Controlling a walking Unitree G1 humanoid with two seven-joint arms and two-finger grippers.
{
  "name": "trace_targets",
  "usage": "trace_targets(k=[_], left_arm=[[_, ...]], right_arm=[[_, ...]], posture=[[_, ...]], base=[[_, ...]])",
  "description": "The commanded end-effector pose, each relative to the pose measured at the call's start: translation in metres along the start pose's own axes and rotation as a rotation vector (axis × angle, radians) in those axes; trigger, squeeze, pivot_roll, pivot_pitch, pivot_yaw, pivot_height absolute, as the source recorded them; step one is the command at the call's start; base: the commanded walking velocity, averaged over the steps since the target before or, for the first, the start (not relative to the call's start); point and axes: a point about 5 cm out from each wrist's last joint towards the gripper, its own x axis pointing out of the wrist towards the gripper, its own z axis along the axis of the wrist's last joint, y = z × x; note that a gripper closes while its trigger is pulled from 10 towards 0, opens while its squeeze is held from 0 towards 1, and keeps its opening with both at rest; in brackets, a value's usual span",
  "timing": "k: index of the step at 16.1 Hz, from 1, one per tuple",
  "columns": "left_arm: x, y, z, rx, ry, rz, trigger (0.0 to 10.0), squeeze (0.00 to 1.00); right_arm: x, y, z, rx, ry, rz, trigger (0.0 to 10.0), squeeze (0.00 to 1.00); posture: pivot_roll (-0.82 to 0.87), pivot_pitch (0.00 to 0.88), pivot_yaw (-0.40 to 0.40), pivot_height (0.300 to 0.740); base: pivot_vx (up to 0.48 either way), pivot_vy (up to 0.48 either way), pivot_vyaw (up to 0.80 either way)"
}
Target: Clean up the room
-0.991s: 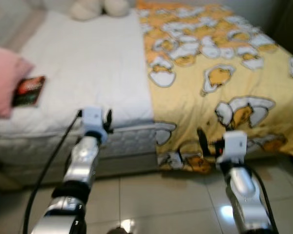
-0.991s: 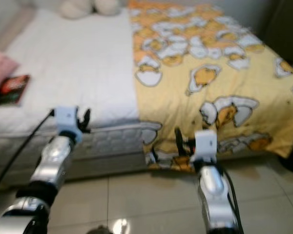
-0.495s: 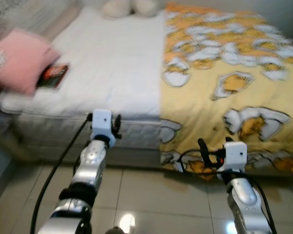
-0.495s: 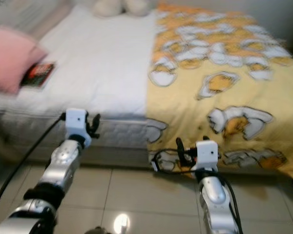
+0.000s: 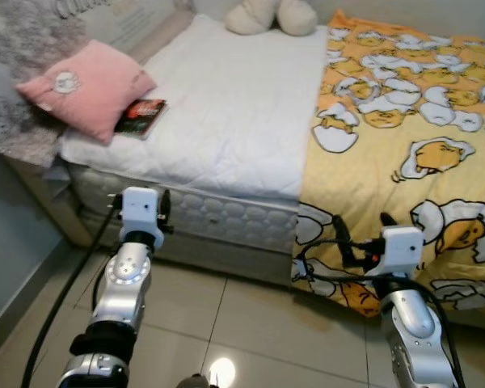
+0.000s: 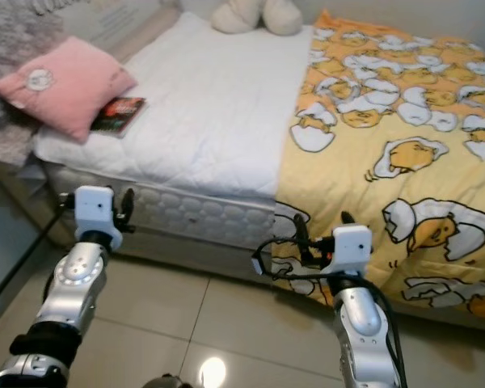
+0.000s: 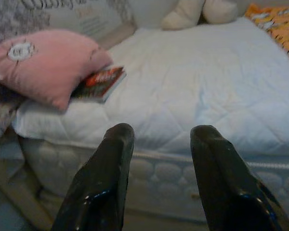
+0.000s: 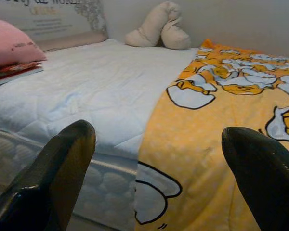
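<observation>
A bed with a white quilted sheet (image 5: 226, 113) stands before me. A yellow egg-print blanket (image 5: 404, 137) covers its right half and hangs over the foot edge. A pink pillow (image 5: 89, 79) lies at the bed's left side, with a dark red book (image 5: 140, 117) tucked against it. A cream plush toy (image 5: 279, 14) sits at the far end. My left gripper (image 7: 161, 132) is open and empty, held out short of the mattress side. My right gripper (image 8: 159, 130) is wide open and empty, in front of the hanging blanket edge.
Beige floor tiles (image 5: 250, 331) lie between me and the bed. A grey fuzzy cover (image 5: 12, 89) bunches beside the pillow, above a grey wall (image 5: 16, 234) at the left. Black cables (image 5: 323, 259) loop by my right wrist.
The camera has swung left, so the bed now sits further right and the pillow and book show in full. Both arms stay held out, both grippers open.
</observation>
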Motion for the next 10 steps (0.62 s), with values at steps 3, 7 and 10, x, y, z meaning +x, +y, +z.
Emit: trace_targets(k=[3,7,10], left_arm=[[-0.003,-0.008,-0.003,-0.007,0.039,-0.007,10.0,0.00],[-0.001,-0.020,0.000,-0.008,0.031,-0.058,10.0,0.00],[0.001,-0.016,-0.002,-0.037,0.052,-0.030,10.0,0.00]], right_arm=[[0.003,0.005,-0.004,0.019,0.025,0.022,10.0,0.00],[0.010,0.014,-0.008,-0.019,0.054,0.074,10.0,0.01],[0.011,0.013,-0.008,-0.016,0.052,0.082,10.0,0.02]], posture=[[0.01,0.000,-0.005,0.740],[0.02,0.000,-0.007,0.740],[0.02,0.000,-0.012,0.740]], base=[[0.000,-0.480,0.50],[0.000,-0.480,0.54],[0.000,-0.415,0.56]])
